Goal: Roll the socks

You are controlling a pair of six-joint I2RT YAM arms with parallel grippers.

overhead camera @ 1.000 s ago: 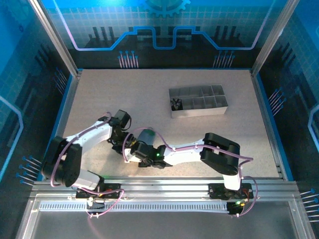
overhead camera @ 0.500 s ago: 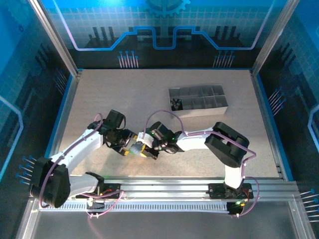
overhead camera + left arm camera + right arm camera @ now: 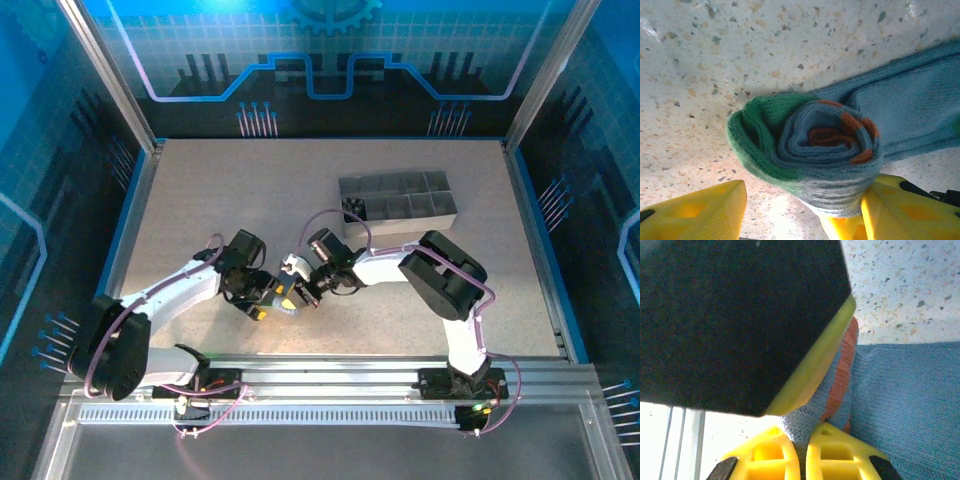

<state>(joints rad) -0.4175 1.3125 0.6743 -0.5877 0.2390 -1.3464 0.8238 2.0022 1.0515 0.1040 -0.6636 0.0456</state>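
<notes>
Speckled table [image 3: 200,200], one rolled blue-grey sock [image 3: 815,145], left pincer [image 3: 802,202] spread around it, right pincer [image 3: 802,445] pinching it.

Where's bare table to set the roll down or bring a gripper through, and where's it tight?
Bare table runs from the far edge down to the left arm, left of the grey tray. Another free patch lies between the right arm and the table's right edge. Crowded: the middle, where left gripper and right gripper meet around the sock.

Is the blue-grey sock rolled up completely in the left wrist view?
No: beyond the rolled end, a flat stretch of the blue-grey sock runs out to the right over the table.
</notes>
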